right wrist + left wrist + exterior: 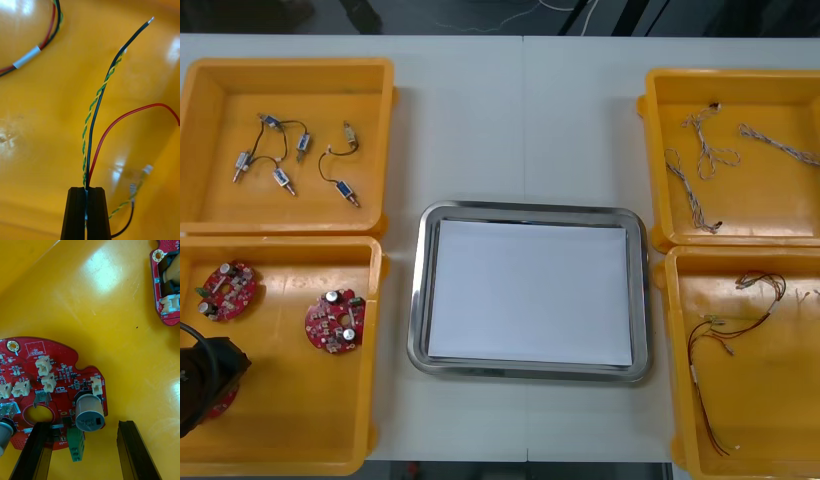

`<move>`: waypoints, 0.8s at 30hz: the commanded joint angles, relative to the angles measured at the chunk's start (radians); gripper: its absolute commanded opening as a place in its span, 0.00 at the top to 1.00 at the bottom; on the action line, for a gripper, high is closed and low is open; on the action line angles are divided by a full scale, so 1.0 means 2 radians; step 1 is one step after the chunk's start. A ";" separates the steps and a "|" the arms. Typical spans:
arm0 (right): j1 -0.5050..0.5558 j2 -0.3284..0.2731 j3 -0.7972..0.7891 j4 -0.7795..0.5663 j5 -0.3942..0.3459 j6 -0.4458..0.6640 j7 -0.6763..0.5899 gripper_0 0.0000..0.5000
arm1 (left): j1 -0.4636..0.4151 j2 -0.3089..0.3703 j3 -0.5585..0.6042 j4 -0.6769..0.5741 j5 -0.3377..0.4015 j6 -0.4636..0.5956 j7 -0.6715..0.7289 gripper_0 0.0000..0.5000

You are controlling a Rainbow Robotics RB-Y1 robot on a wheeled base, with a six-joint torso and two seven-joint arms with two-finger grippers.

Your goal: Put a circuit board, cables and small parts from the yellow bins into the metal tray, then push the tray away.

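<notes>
The light table (520, 130) carries four yellow bins, and the metal tray (416, 300) between them, white inside, holds nothing yet.

My right gripper (87, 189) is down in a bin, its fingers closed on a thin bunch of cables: a black wire (98, 108), a green-and-yellow twisted pair (90, 116) and a red wire (112, 127), all running out ahead of the tips. The hold looks to be at the very fingertips, so I judge the strands could slide out on the lift. A loose end with a small plug (132, 187) curls just beside the fingers, and another bundle (28, 56) lies farther ahead. Either might snag or come along.

My left gripper (84, 423) hangs open over a circuit board (56, 386) in the near left bin (375, 350). One finger stands over the board's face, the other over bare bin floor past its edge, with a grey cylinder (89, 413) and a green connector (76, 446) between them. Closing here, I would expect to pinch those parts, not the board, and to tip it or knock it aside. A second board (168, 281) lies well ahead of the fingers, out of the way. Nothing stands between either bin and the tray.
</notes>
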State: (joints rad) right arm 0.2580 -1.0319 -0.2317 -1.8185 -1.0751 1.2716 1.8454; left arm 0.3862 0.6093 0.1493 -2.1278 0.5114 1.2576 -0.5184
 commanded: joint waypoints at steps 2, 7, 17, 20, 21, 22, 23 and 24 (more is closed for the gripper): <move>-0.005 -0.006 -0.076 -0.049 -0.012 0.063 -0.012 1.00 | 0.012 0.001 -0.008 -0.003 -0.004 -0.005 -0.031 0.13; -0.032 -0.006 -0.105 -0.069 -0.020 0.127 -0.019 1.00 | 0.011 0.000 -0.008 -0.003 0.000 -0.005 -0.031 1.00; -0.111 -0.006 -0.120 -0.112 -0.028 0.232 -0.041 1.00 | 0.011 0.001 -0.008 -0.005 0.001 -0.005 -0.033 1.00; -0.127 -0.006 -0.113 -0.130 -0.032 0.242 -0.047 1.00 | 0.011 0.005 -0.007 -0.010 0.001 -0.001 -0.032 1.00; -0.130 -0.006 -0.113 -0.133 -0.032 0.243 -0.048 1.00 | 0.011 0.006 -0.007 -0.011 0.002 0.001 -0.032 1.00; -0.134 -0.006 -0.111 -0.142 -0.033 0.247 -0.051 1.00 | 0.011 0.009 -0.006 -0.014 0.003 0.005 -0.031 1.00; -0.137 -0.006 -0.111 -0.148 -0.034 0.251 -0.052 1.00 | 0.011 0.011 -0.005 -0.018 0.004 0.010 -0.031 1.00; -0.141 -0.005 -0.111 -0.156 -0.035 0.260 -0.060 1.00 | 0.011 0.014 -0.002 -0.023 0.006 0.019 -0.031 1.00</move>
State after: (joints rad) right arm 0.0183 -1.0319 -0.4382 -2.0745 -1.1326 1.7612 1.7906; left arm 0.3863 0.6102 0.1493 -2.1309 0.5126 1.2620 -0.5188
